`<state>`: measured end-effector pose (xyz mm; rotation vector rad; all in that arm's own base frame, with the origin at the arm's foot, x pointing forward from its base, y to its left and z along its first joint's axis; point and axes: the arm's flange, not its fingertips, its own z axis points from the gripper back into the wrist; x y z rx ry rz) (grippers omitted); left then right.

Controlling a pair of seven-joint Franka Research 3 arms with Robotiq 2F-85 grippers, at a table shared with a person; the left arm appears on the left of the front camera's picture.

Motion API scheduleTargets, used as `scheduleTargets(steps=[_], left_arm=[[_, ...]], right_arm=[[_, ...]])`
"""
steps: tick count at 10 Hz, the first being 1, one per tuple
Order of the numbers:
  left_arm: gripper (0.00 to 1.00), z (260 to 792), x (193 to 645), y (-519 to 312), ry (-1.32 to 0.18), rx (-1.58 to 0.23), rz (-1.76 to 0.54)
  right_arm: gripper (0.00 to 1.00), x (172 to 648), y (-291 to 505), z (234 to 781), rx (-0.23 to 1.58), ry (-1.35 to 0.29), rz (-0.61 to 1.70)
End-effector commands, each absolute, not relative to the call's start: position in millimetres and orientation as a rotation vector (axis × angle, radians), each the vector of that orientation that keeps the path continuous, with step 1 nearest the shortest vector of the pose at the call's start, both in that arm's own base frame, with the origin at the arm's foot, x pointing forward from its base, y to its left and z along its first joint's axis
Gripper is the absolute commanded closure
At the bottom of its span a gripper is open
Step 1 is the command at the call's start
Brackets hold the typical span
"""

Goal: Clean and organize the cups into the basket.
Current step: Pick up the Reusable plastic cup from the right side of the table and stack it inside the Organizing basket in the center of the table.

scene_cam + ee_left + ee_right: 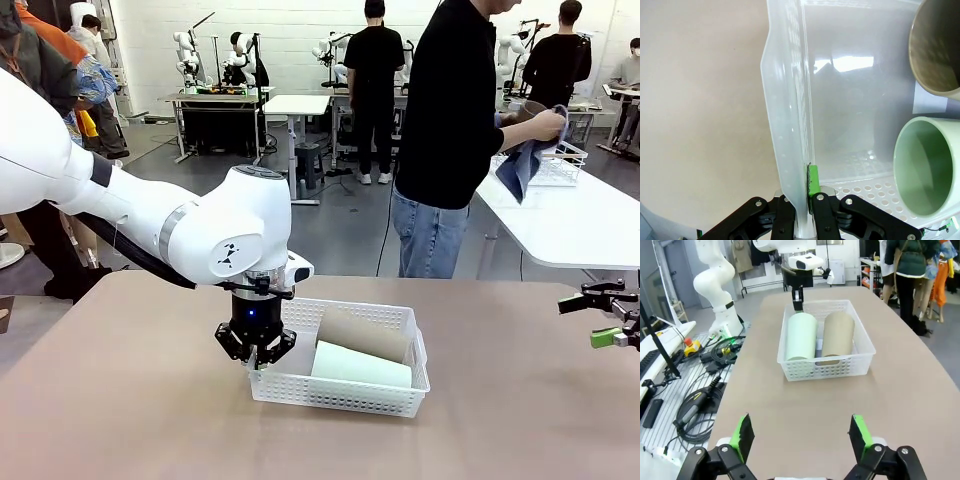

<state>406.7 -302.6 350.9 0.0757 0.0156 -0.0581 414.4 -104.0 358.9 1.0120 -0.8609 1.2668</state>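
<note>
Left gripper (256, 352) is clamped on the left short wall of the white plastic lattice basket (340, 392), one finger inside and one outside. In the left wrist view its green pad (812, 180) lies flat against the wall's inner face. The basket sits near the middle of the beige desk (120, 410). Two cups lie on their sides in it, slightly apart, with their open mouths toward the left gripper. The pale mint green tumbler cup (362, 366) is on the robot side and the tan-brown tumbler cup (362, 336) is behind it. Right gripper (801, 437) is spread wide and holds nothing, at the desk's right end, well apart from the basket. Person (450, 120) beyond the desk holds a blue cloth (520, 168).
</note>
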Motion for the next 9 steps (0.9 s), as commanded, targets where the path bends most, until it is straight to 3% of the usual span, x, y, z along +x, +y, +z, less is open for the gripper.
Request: scheduleTargets(steps=[1,9], left_arm=[[1.00,349.7,406.0,-303.1,0.015,0.081,-0.062],[1.00,349.7,406.0,-303.1,0.015,0.081,-0.062]], right_arm=[[0.00,406.9,-105.7,358.3,1.031,-0.874,1.253],[0.00,406.9,-105.7,358.3,1.031,-0.874,1.253]])
